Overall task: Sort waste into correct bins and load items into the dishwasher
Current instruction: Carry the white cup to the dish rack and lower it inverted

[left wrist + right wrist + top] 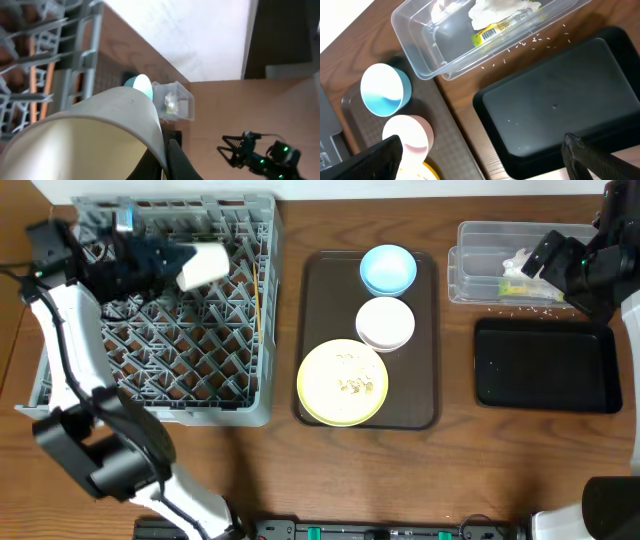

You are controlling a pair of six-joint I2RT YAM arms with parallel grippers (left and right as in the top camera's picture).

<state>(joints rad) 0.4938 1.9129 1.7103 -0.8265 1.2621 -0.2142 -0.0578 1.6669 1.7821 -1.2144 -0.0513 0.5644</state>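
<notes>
My left gripper (178, 266) is shut on the rim of the small pale cup (205, 265), held on its side over the back of the grey dish rack (240, 395). The cup (90, 135) fills the lower left of the left wrist view, pinched between the fingers (167, 152). Thin chopsticks (257, 292) lie in the rack. The clear tub (470, 275) holds the napkin (495, 9) and the wrapper (496, 30). My right gripper (487, 160) is open and empty above the tub. Crumbs (535, 42) lie between tub and tray.
The brown serving tray (425, 395) in the middle carries the light blue bowl (388, 268), the white bowl (385, 322) and the yellow-green plate (342, 382), which has crumbs on it. The right arm (585, 265) hangs over the tub's right end.
</notes>
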